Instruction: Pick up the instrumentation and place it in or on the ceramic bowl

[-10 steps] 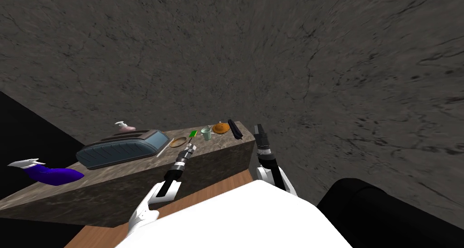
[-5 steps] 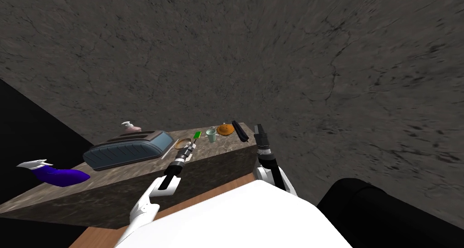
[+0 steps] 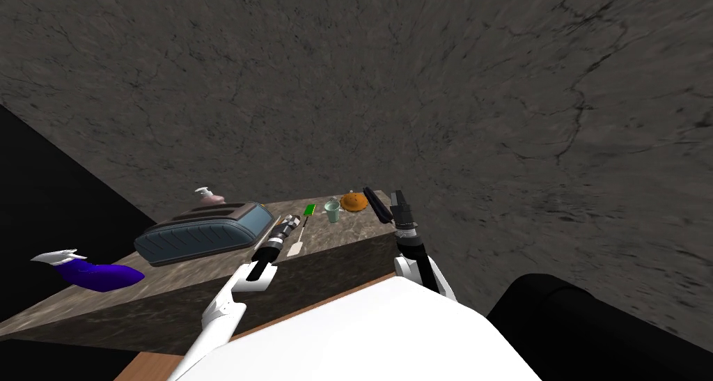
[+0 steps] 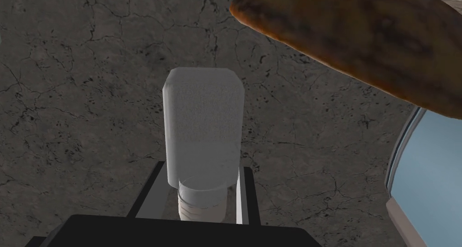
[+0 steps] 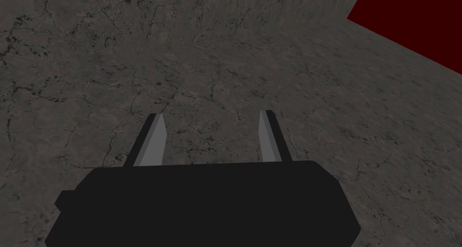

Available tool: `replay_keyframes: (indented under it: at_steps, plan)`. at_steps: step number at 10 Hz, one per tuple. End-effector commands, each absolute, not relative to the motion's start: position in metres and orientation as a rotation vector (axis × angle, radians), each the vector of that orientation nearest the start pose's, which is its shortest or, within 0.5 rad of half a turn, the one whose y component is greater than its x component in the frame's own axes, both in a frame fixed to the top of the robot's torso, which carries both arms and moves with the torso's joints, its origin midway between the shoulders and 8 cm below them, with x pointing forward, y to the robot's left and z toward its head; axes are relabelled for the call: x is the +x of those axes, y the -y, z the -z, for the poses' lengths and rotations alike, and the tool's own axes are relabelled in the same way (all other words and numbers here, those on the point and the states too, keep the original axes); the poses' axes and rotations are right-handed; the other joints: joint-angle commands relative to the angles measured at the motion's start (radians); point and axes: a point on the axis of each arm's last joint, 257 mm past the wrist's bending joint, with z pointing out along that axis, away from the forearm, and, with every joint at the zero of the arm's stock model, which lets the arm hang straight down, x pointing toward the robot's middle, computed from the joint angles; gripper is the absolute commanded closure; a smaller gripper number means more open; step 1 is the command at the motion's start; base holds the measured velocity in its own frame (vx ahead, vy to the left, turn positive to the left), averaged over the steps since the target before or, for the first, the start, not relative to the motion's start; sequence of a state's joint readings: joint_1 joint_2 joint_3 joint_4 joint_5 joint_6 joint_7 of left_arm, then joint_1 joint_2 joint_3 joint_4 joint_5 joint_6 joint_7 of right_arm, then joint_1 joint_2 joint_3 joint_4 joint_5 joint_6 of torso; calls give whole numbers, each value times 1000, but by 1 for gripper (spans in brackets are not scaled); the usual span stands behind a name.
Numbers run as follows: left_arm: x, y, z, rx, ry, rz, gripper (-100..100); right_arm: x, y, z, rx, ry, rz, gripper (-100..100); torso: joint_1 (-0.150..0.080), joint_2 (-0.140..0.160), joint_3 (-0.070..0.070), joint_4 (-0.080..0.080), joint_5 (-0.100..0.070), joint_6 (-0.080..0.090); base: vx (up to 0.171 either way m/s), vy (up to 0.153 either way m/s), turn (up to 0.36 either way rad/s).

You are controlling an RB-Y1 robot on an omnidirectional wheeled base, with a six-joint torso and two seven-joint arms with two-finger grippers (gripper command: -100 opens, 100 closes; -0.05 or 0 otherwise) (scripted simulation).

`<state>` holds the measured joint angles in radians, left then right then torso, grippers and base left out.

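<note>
Gripper (image 4: 201,168) on left arm clamps white instrument (image 4: 203,122).

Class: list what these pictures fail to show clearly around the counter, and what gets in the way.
1. Left wrist view: the white tool in the left gripper hides its own far end; the head view shows it tiny.
2. Left wrist view: the picture's edge cuts off a brown rounded thing; bowl or not, unclear.
3. Head view: the toaster hides the base of the pump bottle.
</note>
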<state>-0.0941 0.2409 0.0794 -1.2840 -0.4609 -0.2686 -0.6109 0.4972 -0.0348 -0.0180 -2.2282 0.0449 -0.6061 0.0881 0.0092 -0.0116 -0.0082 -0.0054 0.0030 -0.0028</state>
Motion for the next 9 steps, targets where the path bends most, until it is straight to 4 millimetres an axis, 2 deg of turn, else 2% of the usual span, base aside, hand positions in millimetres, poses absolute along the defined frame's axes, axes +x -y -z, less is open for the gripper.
replay_keyframes:
  at_steps: [1, 4, 5, 9]
  plan:
    - [562, -312, 246, -166, -1542, 240, 100, 336, 274, -22, 521, -647, -1192, 0, 0, 0, 0, 0, 0, 0, 94, 68, 47]
    - [568, -317, 240, -163, -1547, 216, 100, 336, 274, -22, 521, -647, -1192, 0, 0, 0, 0, 0, 0, -1, 88, 64, 46]
    - [568, -319, 240, -164, -1547, 212, -100, 336, 274, -22, 521, -646, -1192, 0, -3, 4, 2, 0, 0, 0, 10, 8, 0]
    - [568, -319, 240, -164, -1547, 212, -100, 336, 274, -22, 521, -646, -1192, 0, -6, 8, 4, 1, -1, 0, 0, 0, 0]
